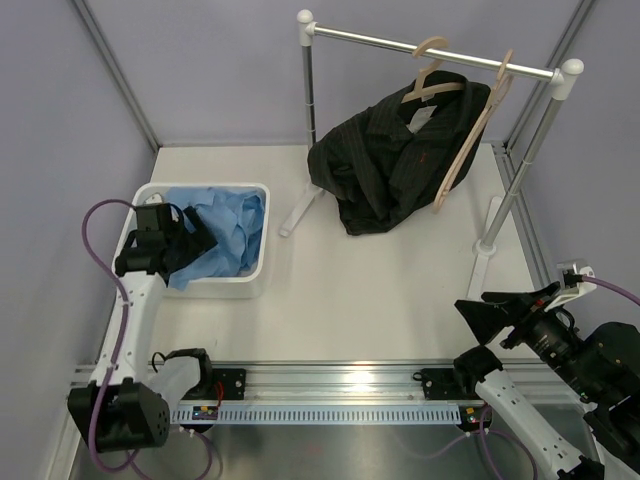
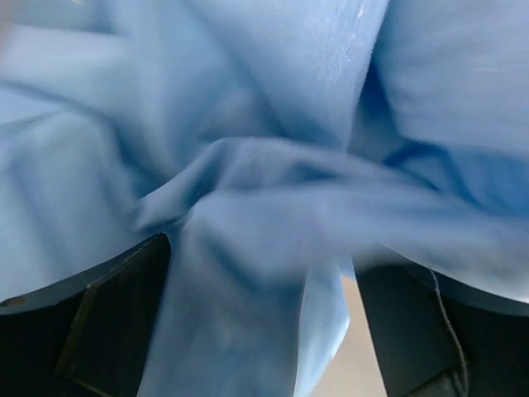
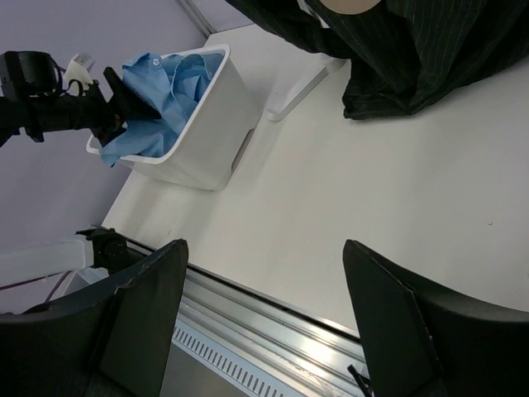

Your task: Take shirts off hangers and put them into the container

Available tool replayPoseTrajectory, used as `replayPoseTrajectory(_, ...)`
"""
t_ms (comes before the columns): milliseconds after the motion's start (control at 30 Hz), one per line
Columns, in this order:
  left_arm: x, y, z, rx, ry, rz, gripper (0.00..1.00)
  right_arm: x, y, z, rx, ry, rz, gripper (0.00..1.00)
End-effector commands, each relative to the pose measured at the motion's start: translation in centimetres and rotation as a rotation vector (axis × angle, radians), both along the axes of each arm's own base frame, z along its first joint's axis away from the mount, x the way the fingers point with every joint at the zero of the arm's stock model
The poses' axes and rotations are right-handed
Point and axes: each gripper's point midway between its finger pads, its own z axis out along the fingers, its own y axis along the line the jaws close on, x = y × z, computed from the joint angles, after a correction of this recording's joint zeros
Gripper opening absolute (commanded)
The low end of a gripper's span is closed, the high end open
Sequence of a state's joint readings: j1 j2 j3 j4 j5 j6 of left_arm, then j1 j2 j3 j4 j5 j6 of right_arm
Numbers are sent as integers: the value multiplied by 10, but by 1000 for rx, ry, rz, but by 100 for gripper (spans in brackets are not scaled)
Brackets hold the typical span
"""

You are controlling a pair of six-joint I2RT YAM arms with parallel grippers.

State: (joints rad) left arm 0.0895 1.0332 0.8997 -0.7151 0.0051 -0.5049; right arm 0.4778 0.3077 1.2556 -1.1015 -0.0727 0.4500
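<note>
Blue shirt (image 1: 228, 232) lies bunched in the white container (image 1: 230, 290), with my left claw (image 1: 200, 238) spread over it. I see my right claw (image 3: 264, 306) spread too, above the tabletop (image 3: 372, 215).

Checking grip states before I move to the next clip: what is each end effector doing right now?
Left end effector: open, with the light blue shirt lying between its spread fingers.
Right end effector: open, holding nothing.
</note>
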Motion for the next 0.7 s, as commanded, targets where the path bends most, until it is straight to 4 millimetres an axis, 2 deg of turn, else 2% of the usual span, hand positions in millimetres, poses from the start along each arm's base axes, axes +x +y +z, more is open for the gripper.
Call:
replayPoseTrajectory(0,-11,29,59,108,-156,153,97,-6,0,5,3,-17,21,84)
replayPoseTrajectory(100,-31,48,110,172,-303,262,99,-6,4,6,11,-15,34,84)
replayPoseTrajectory(167,-44,47,142,173,-429,271,99,-5,5,8,14,-19,37,84)
replayPoseTrajectory(200,-43,43,162,162,-507,249,99,-5,5,9,16,-20,38,84)
replayPoseTrajectory(233,-40,23,173,130,-563,128,99,-4,6,9,15,-18,40,84)
replayPoseTrajectory(267,-35,9,201,109,-695,51,99,-3,6,10,17,-19,41,84)
replayPoseTrajectory(300,-31,-9,213,77,-759,-54,99,-2,7,10,18,-16,42,84)
replayPoseTrajectory(333,-29,-48,220,-6,-818,-281,99,-1,9,11,19,-17,47,84)
replayPoseTrajectory(367,-22,-65,247,-32,-936,-383,99,0,10,11,18,-15,48,84)
replayPoseTrajectory(433,-22,-96,262,-115,-1016,-562,99,1,11,12,19,-11,53,84)
replayPoseTrajectory(467,-23,-108,283,-100,-1112,-626,99,3,12,11,16,-4,54,84)
replayPoseTrajectory(500,-12,-111,281,-89,-1106,-637,99,3,13,12,17,-3,57,84)
replayPoseTrajectory(533,-8,-119,288,-57,-1140,-675,99,3,13,13,17,-3,57,84)
replayPoseTrajectory(567,-12,-134,308,-54,-1193,-742,99,3,13,13,16,-2,59,84)
replayPoseTrajectory(600,4,-145,303,-67,-1166,-784,99,4,13,13,13,0,56,84)
replayPoseTrajectory(633,8,-155,308,-41,-1178,-829,99,4,12,14,9,-1,53,84)
replayPoseTrajectory(667,2,-173,325,-45,-1212,-896,99,6,13,13,-2,4,52,84)
